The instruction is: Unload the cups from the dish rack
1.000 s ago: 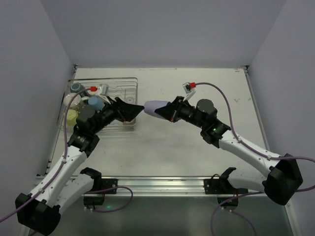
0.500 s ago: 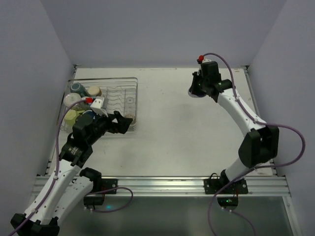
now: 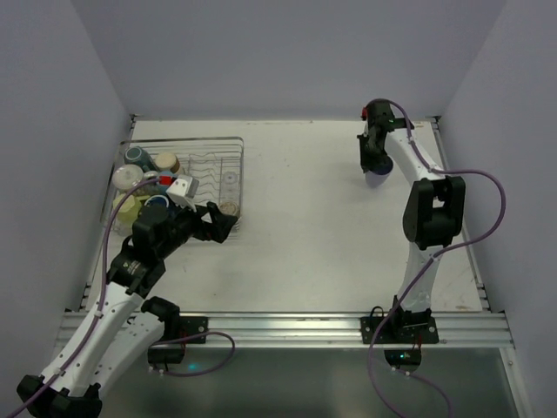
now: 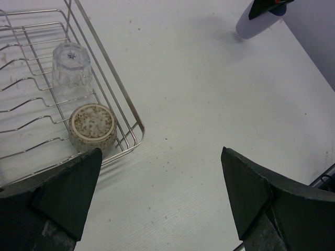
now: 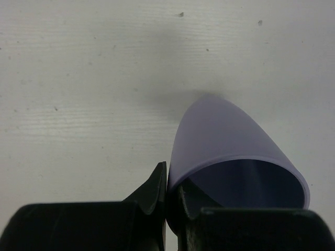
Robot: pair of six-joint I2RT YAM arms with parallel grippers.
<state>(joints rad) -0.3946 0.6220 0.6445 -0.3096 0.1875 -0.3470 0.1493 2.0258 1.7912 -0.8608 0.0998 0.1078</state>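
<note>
The silver wire dish rack point(image 3: 228, 148) stands at the table's far left and holds several cups: dark teal point(image 3: 136, 157), tan point(image 3: 166, 162), white point(image 3: 126, 178), pale yellow point(image 3: 127, 209). In the left wrist view the rack point(image 4: 112, 97) holds a clear tumbler point(image 4: 72, 68) and a speckled tan cup point(image 4: 93, 125), both upside down. My left gripper point(image 3: 219, 225) is open and empty beside the rack's near right corner. My right gripper point(image 3: 376, 164) is shut on the rim of a lavender cup point(image 5: 230, 141), low over the table at the far right; the cup also shows in the top view point(image 3: 378, 177).
White walls close the table on three sides; the right gripper is close to the back right corner. A metal rail point(image 3: 287, 326) runs along the near edge between the arm bases.
My right arm has swung the lavender cup from the table's middle to the far right and lowered it. My left gripper has drawn back a little toward the rack's near corner.
</note>
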